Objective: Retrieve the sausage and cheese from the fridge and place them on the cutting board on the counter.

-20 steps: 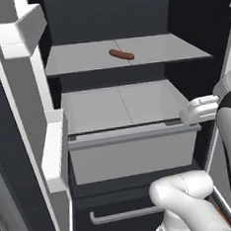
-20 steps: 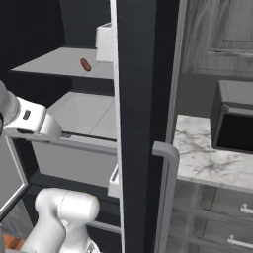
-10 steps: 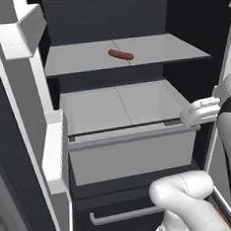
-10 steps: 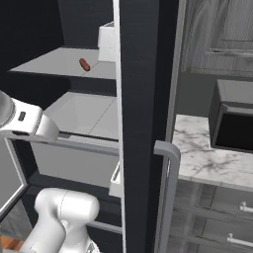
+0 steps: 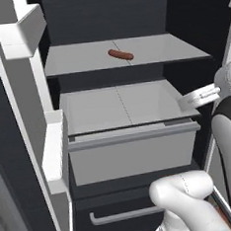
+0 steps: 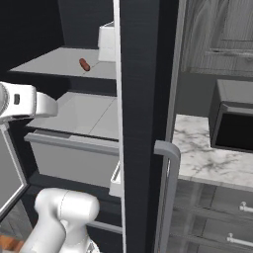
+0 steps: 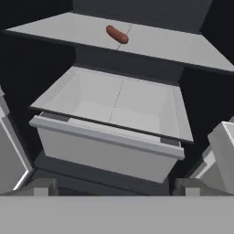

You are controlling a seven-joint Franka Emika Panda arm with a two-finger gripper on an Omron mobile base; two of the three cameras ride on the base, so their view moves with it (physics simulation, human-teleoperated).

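Nothing much has moved but the white arm, now a bit nearer the tall black fridge [image 5: 21, 145]. On its top pale grey shelf [image 7: 183, 45], above the open drawer [image 7: 114, 132], lies the small reddish-brown sausage [image 7: 117, 34]. It looks light, soft, slippery: pinch its middle. Wide open, the claw [image 7: 114, 189] holds nothing.

black microwave [image 6: 234, 121], grey wall cabinets [image 6: 217, 37]

Sausage [image 5: 120, 54] on fridge [image 5: 127, 52] shelf, above and behind pulled-out drawer [image 5: 129, 136].

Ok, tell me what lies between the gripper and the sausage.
In the hand view, the pulled-out pale grey drawer sits between the gripper and the sausage on the shelf.
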